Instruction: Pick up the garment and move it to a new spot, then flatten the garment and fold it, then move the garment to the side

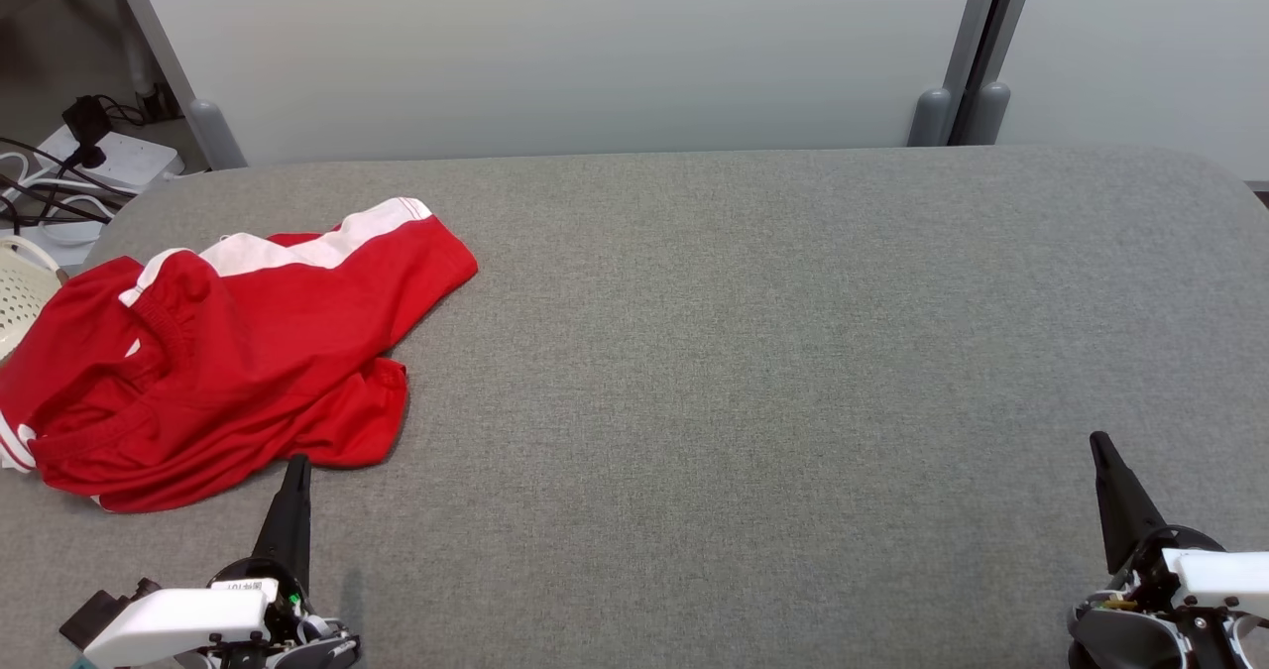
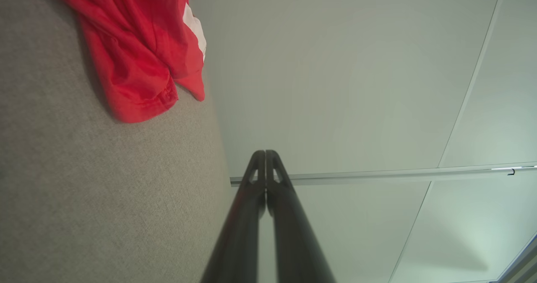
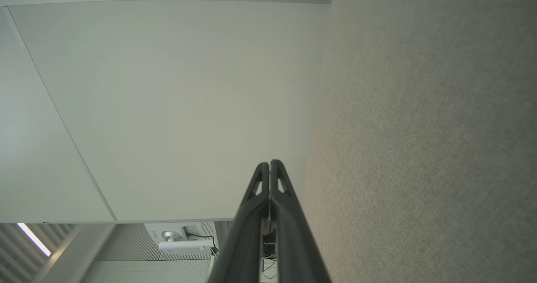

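Left hand [image 1: 297, 464] near crumpled garment [image 1: 248, 352]

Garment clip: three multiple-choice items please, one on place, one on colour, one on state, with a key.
1. Where on the grey table does the garment lie? A. far right B. left side C. centre
2. What colour is the red garment's trim? A. white B. black C. yellow
3. How are the left gripper and right gripper? A. both shut, empty B. both open C. left shut on cloth
Key: 1 B, bunched near the left edge. 2 A, white bands along its edges. 3 A, each finger pair is pressed together, nothing between.
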